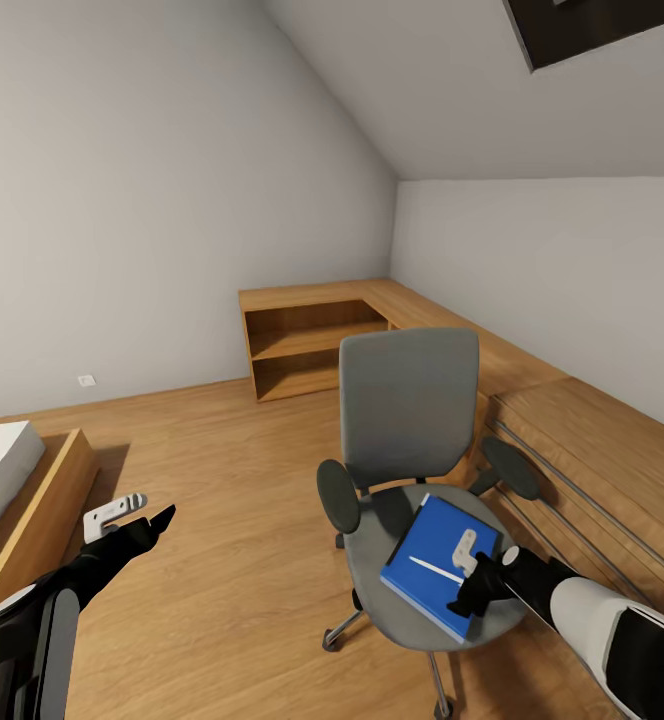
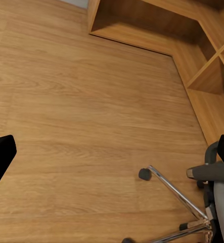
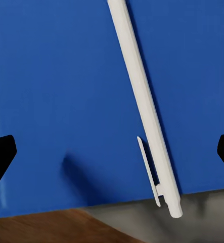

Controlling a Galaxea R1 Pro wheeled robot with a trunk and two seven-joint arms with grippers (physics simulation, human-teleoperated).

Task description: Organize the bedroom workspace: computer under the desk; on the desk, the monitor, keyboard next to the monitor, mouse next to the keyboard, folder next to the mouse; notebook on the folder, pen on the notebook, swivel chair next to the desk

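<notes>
The swivel chair [image 1: 409, 400], grey with black armrests, stands mid-room on the wood floor; its chrome base [image 2: 182, 202] is in the left wrist view. A blue folder [image 1: 422, 575] lies flat on the seat, and a thin white pen [image 1: 434, 567] rests on it. My right gripper [image 1: 467, 572] hovers just over the folder's near end, open. In the right wrist view its dark fingertips [image 3: 0, 152] stand wide apart, with the pen [image 3: 142, 101] and folder [image 3: 51, 101] close below between them. My left gripper [image 1: 137, 515] hangs open over bare floor, left of the chair.
A low wooden shelf unit [image 1: 312, 340] runs along the far wall and round the corner. A light wooden dresser with bar handles [image 1: 582, 440] stands close behind the chair on the right. A bed with a wooden frame [image 1: 32, 500] is at the left.
</notes>
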